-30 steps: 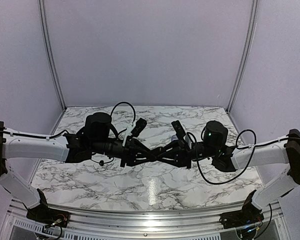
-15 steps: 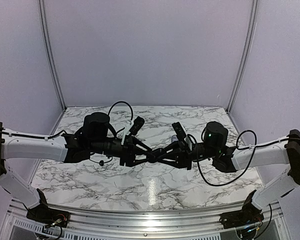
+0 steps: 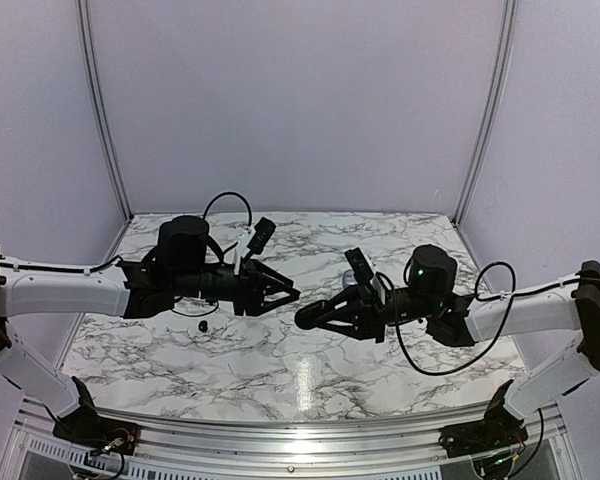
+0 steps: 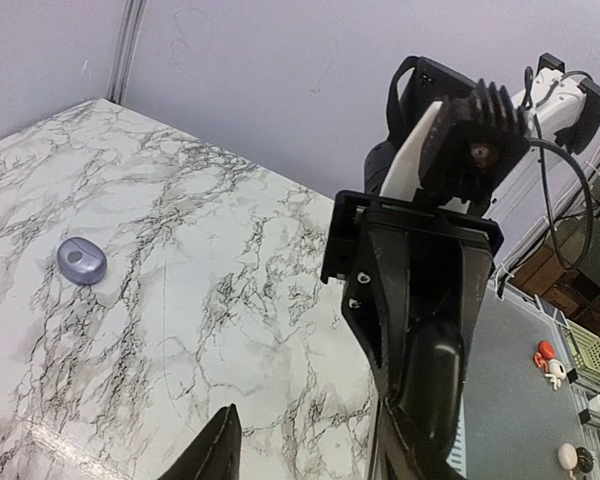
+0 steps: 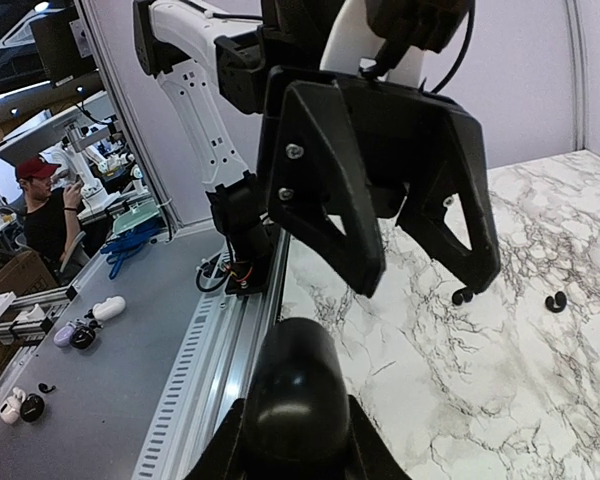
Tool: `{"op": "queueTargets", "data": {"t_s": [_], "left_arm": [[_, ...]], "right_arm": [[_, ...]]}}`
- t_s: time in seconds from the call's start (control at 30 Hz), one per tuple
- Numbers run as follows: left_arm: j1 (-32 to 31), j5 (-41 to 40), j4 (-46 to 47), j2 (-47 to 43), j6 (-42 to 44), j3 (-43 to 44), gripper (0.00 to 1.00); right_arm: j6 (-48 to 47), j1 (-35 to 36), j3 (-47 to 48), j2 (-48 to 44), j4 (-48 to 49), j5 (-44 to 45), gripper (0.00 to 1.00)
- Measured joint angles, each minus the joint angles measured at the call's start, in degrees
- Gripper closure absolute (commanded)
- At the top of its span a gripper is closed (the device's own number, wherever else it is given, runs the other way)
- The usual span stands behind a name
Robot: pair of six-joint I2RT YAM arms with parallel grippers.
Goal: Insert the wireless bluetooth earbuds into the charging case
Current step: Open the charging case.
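My right gripper (image 3: 308, 316) is shut on a glossy black oval charging case (image 5: 295, 400), held above the table's middle; the same case (image 4: 432, 385) shows between that gripper's fingers in the left wrist view. My left gripper (image 3: 288, 292) faces it from the left, open and empty, a short gap away; it appears in the right wrist view as the left gripper (image 5: 420, 270) with spread fingers. Two small black earbuds (image 5: 463, 295) (image 5: 555, 302) lie on the marble below it. One earbud (image 3: 202, 326) shows under the left arm.
A silvery-grey oval case (image 4: 81, 262) lies on the marble table (image 3: 280, 370) behind the right arm, also visible as the grey case (image 3: 348, 275). Purple walls close the back and sides. An aluminium rail (image 5: 215, 340) runs along the near edge.
The left gripper, which met the right one at the black case, has opened and drawn back to the left. The right gripper keeps the case and has dropped slightly.
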Motion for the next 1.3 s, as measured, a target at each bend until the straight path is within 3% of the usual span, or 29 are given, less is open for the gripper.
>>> {"op": "queueTargets", "data": {"t_s": [0.27, 0.43, 0.57, 0.8, 1.3], "left_arm": [[1.9, -1.9, 0.0, -1.0, -1.6, -1.6, 0.49], [3.0, -1.4, 0.0, -3.7, -1.5, -4.1, 0.38], [0.3, -0.3, -0.2, -4.9, 1.0, -4.7, 0.32], [-4.2, -0.1, -1.8, -3.1, 4.5, -2.4, 0.33], [-5.0, -2.3, -3.7, 1.4, 5.4, 1.3, 0.42]], "right_arm": [[-0.9, 0.1, -1.2, -1.1, -0.1, 0.0, 1.00], [-1.0, -0.1, -1.7, -1.1, -0.2, 1.0, 1.00], [-1.0, -0.2, -1.8, -1.1, -0.2, 1.5, 1.00], [-1.0, -0.2, -1.8, -0.9, -0.4, 1.7, 1.00], [-1.0, -0.3, -1.8, -0.9, -1.3, 1.7, 1.00]]}}
